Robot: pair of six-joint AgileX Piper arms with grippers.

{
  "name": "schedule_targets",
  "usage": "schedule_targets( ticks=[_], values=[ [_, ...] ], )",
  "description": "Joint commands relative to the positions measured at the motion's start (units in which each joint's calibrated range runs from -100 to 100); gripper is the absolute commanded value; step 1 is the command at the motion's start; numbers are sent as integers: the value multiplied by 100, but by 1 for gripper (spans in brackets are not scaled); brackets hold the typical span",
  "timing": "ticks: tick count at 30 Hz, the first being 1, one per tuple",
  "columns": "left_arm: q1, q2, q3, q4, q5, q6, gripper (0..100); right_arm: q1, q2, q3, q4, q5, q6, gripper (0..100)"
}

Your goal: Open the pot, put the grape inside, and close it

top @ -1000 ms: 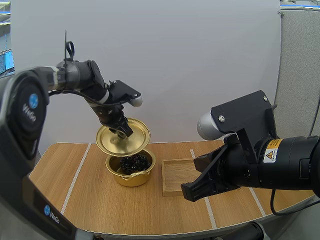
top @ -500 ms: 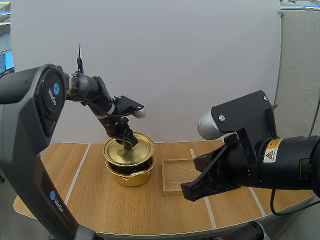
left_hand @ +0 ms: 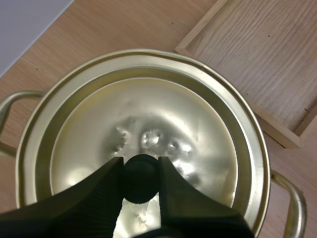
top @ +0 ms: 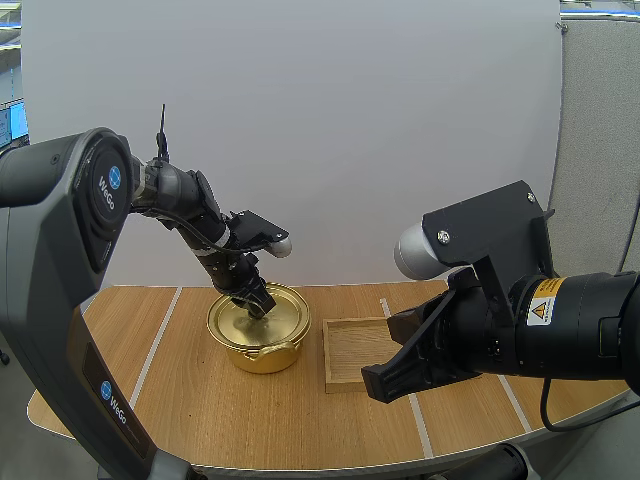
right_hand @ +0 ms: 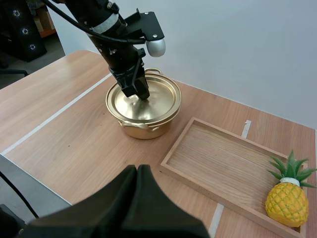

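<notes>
The gold pot [top: 262,352] stands on the table with its gold lid [top: 250,320] resting flat on the rim, so the grapes inside are hidden. My left gripper [top: 256,305] is shut on the lid's black knob [left_hand: 141,177], its two fingers pinching the knob from both sides. The same lid [right_hand: 141,101] and pot [right_hand: 144,128] appear beyond my right gripper [right_hand: 137,171], which is shut on nothing, its fingers lying together as one dark wedge well in front of the pot.
A wooden tray [top: 352,350] lies to the right of the pot. A toy pineapple [right_hand: 286,197] stands at the tray's far right end. My right arm [top: 500,310] hangs over the table's right side.
My left gripper has lowered the lid from a tilted position above the pot onto its rim. The grapes, visible one second ago, are now covered. The right arm has not moved.
</notes>
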Motion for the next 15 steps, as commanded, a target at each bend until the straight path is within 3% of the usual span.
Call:
schedule_targets(
  ticks=[1,15],
  values=[
    [-17,-8,20,-284,-130,104,0,8,-6,20,-48,0,16,0],
    [-17,-8,20,14,-35,76,0,8,-6,20,-38,0,49,0]
  ],
)
